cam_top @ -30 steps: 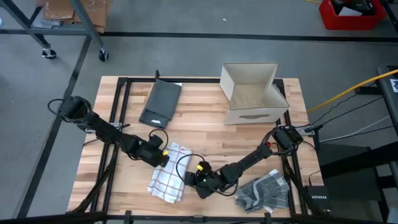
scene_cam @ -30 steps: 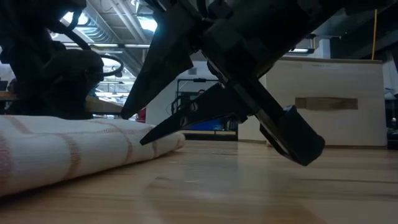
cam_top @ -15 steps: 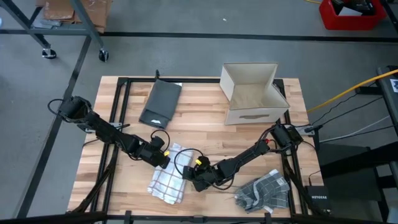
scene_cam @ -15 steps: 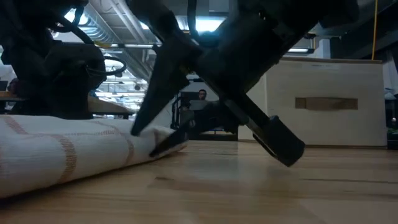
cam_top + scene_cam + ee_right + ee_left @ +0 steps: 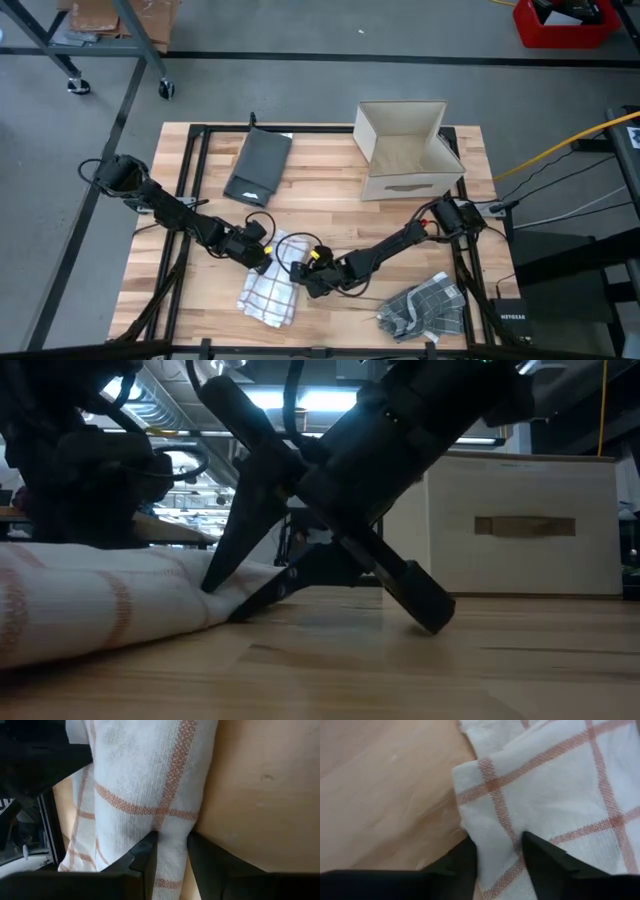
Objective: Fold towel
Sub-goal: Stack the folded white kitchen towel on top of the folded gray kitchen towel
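High view: we find the white towel (image 5: 268, 283) with thin red checks lying on the table (image 5: 330, 215) toward its front edge, left of centre, its long axis running roughly from the far right corner down to the near left. The left gripper (image 5: 262, 254) sits at the towel's left edge; in the left wrist view its two fingers (image 5: 542, 857) straddle a fold of cloth, so we judge it closing on the towel there. The right gripper (image 5: 304, 284) reaches in from the right and meets the towel's right-hand edge; the right wrist view shows cloth drawn between its fingers (image 5: 145, 852), again closing on the towel. The low view confirms one finger under and one over the hem. Both grippers are therefore closing on opposite long edges, left on the left side, right on the right side, with the free length of towel extending away toward the table's front. We judge the fold must carry that way. A grey cloth (image 5: 424, 308), a box (image 5: 405, 150) and a dark folded cloth (image 5: 259, 166) lie well apart.
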